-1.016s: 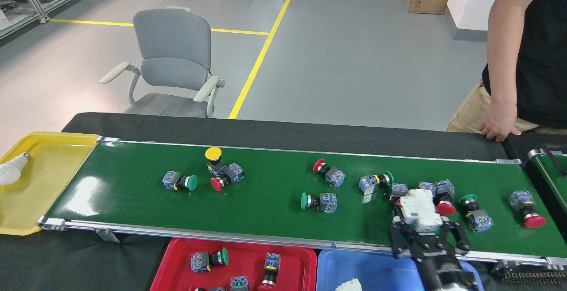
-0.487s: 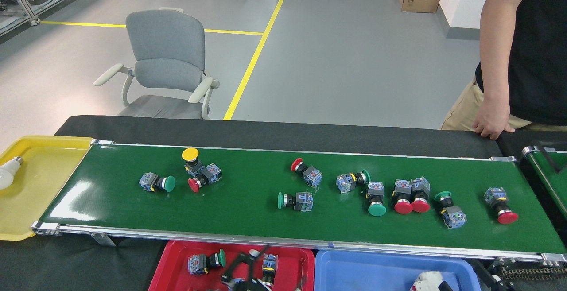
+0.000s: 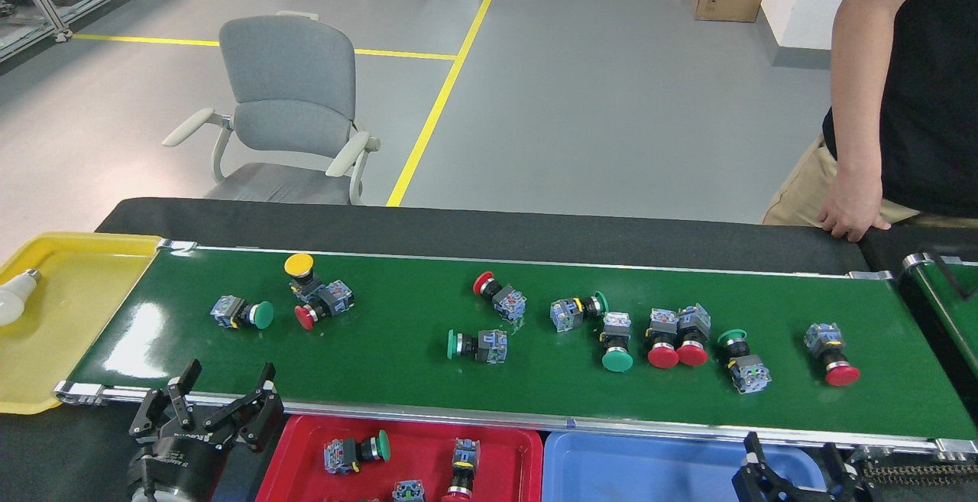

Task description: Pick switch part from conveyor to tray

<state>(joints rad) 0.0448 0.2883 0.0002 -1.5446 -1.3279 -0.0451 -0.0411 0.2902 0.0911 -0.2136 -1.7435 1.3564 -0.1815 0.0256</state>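
Note:
Several push-button switch parts lie on the dark-green conveyor (image 3: pixel 428 380), among them a green-capped one (image 3: pixel 242 312) at the left, a yellow-capped one (image 3: pixel 304 276) and a green one (image 3: pixel 477 345) mid-belt. The red tray (image 3: pixel 527 441) below the belt's front rail holds a green-capped switch (image 3: pixel 356 451) and a few others. My left gripper (image 3: pixel 223 393) stands open and empty at the front rail, just left of the red tray. My right gripper (image 3: pixel 795 473) shows only its dark fingertips at the bottom edge, over the blue tray; they stand apart with nothing between them.
A yellow tray (image 3: pixel 76 319) with a white bulb (image 3: pixel 17 299) sits at the belt's left end. A blue tray (image 3: pixel 634 464) lies right of the red one. A person's hand (image 3: pixel 852 215) rests on the far table edge at right. A grey chair (image 3: pixel 286 112) stands behind.
The switch parts have drifted left on the belt. My right gripper, which held a white part over the belt, dropped to the bottom edge. My left gripper rose into view beside the red tray.

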